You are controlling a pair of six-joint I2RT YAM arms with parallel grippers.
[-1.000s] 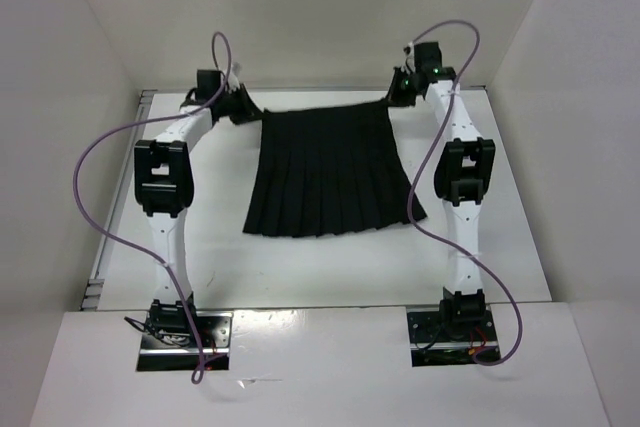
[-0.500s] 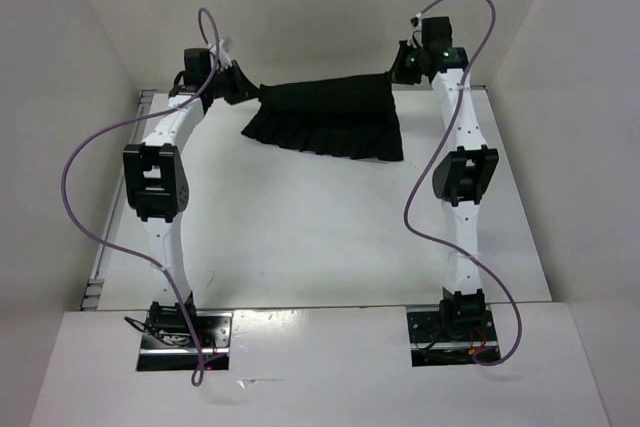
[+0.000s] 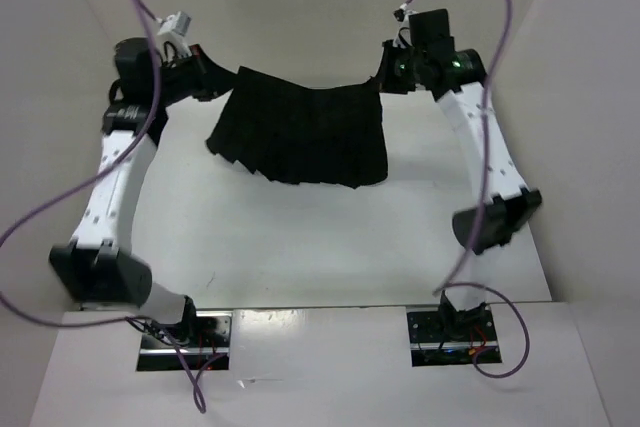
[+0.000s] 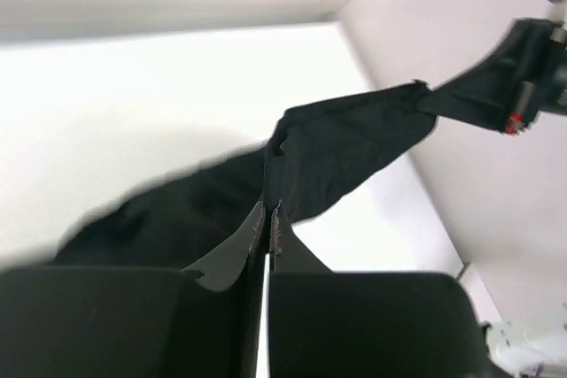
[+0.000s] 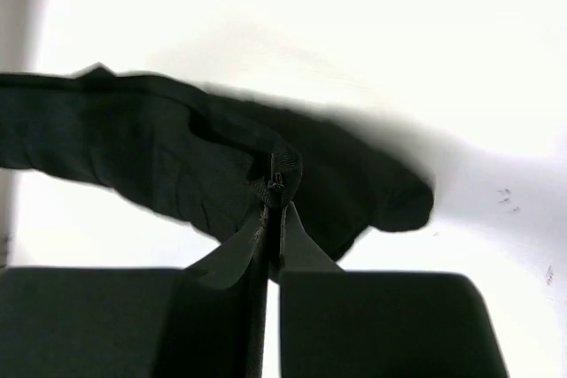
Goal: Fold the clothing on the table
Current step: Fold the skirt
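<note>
The clothing, a black pleated skirt, hangs in the air above the far half of the white table, stretched between both arms by its waistband. My left gripper is shut on the waistband's left corner; in the left wrist view the gripper pinches the cloth between closed jaws. At the right corner my right gripper is shut on the waistband as well, and its wrist view shows the gripper clamped on the skirt. The hem dangles free toward the near side.
White upright walls close in the table on the left, back and right. Purple cables loop off both arms. The arm bases sit at the near edge.
Both arms have risen and pulled back, lifting the skirt off the table. It lay only partly on the table a second ago and now hangs from its waistband, shifted slightly left and toward the near side.
</note>
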